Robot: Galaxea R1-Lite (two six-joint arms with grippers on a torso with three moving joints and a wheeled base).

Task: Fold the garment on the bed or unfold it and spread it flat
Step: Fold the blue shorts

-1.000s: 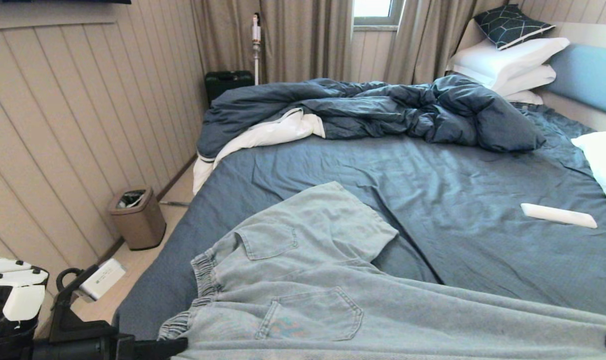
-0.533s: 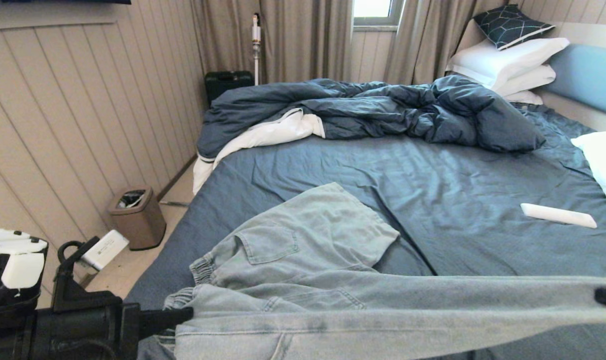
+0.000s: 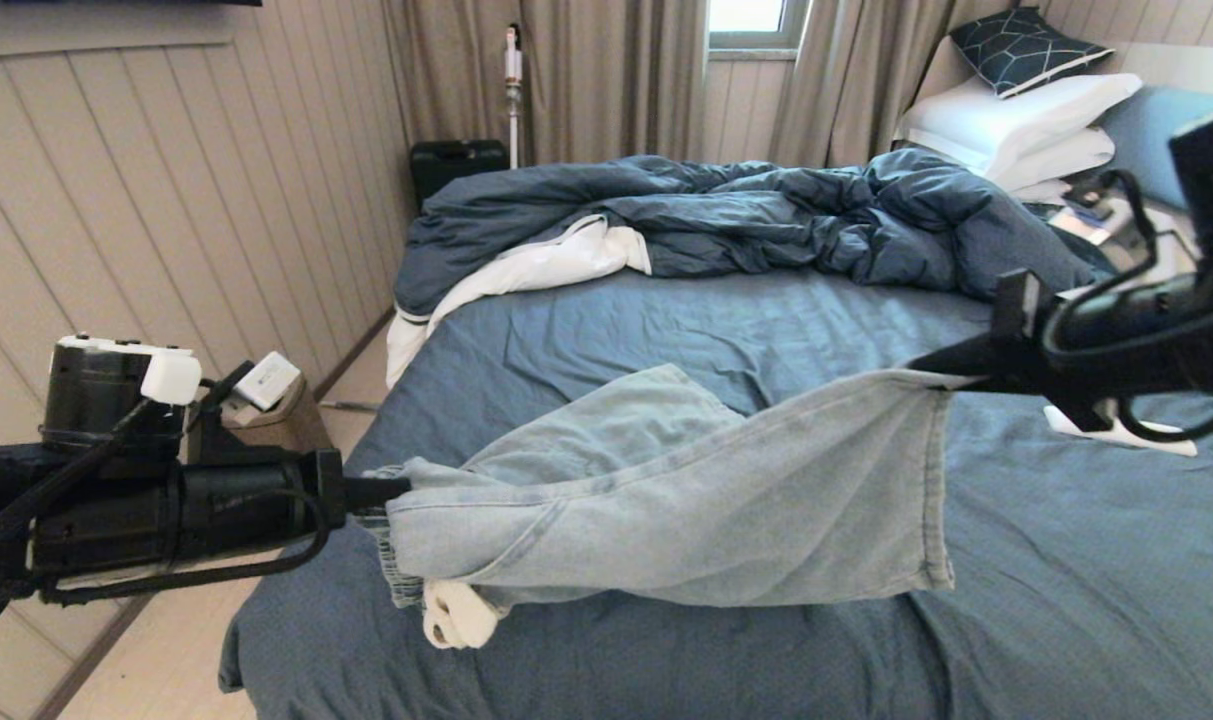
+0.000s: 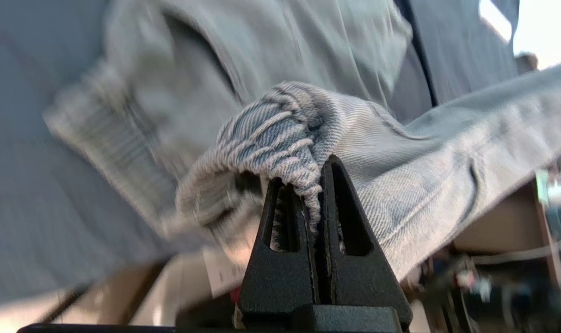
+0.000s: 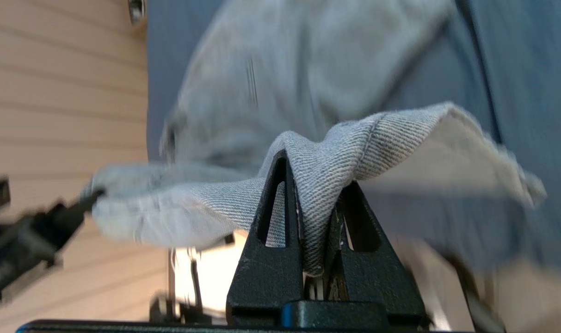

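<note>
The pale light-blue denim shorts (image 3: 706, 490) hang stretched between both grippers above the slate-blue bed (image 3: 1066, 580). My left gripper (image 3: 391, 490) is shut on the gathered waistband (image 4: 280, 134) at the left. My right gripper (image 3: 941, 372) is shut on the leg hem (image 5: 354, 143) at the right, held higher. The near half hangs as a doubled panel, while the far leg (image 3: 626, 410) still rests on the sheet. A white pocket lining (image 3: 456, 615) dangles below the waistband.
A rumpled dark blue duvet (image 3: 766, 215) lies across the far side of the bed. White pillows (image 3: 1016, 120) are stacked by the headboard. A white flat object (image 3: 1126, 430) lies on the sheet under the right arm. A bin (image 3: 266, 425) stands on the floor at the left.
Both grippers have moved away from me with the shorts. The near half has lifted off the sheet and now hangs between them. The right arm has come into view.
</note>
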